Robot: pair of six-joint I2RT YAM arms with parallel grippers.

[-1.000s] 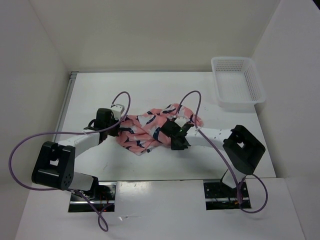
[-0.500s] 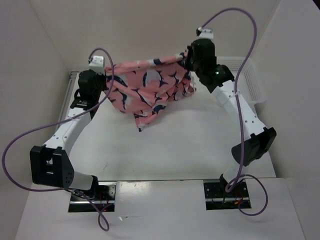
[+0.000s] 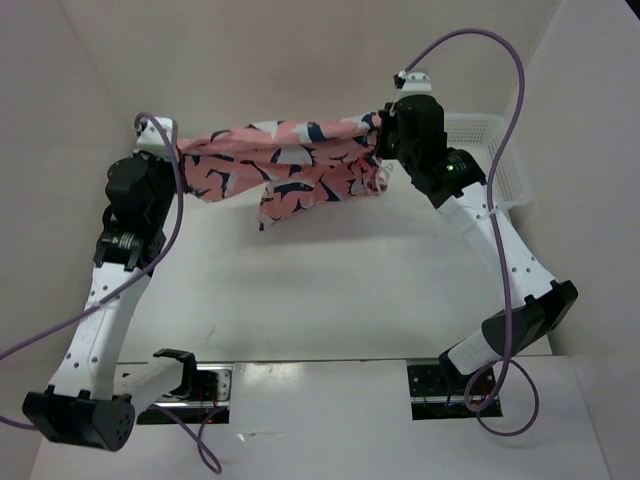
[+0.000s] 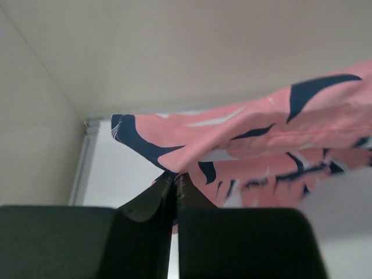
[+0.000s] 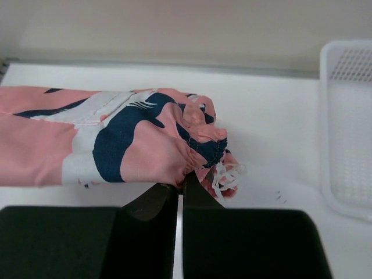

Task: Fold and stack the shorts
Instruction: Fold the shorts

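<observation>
1. Left hand (image 3: pixel 172 150) and right hand (image 3: pixel 385 128), seen from above, each clamp one end of the shorts (image 3: pixel 290 165), stretched aloft over the far desk (image 3: pixel 330 290).
2. Left wrist: clamped on a corner.
3. Right wrist: clamped on the gathered waistband. This looks like the spreading step; next, probably lay them flat.

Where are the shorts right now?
In the top view the shorts hang stretched above the far half of the table, gripped at one end by the left claw and at the other by the right claw, just left of the white basket.
</observation>
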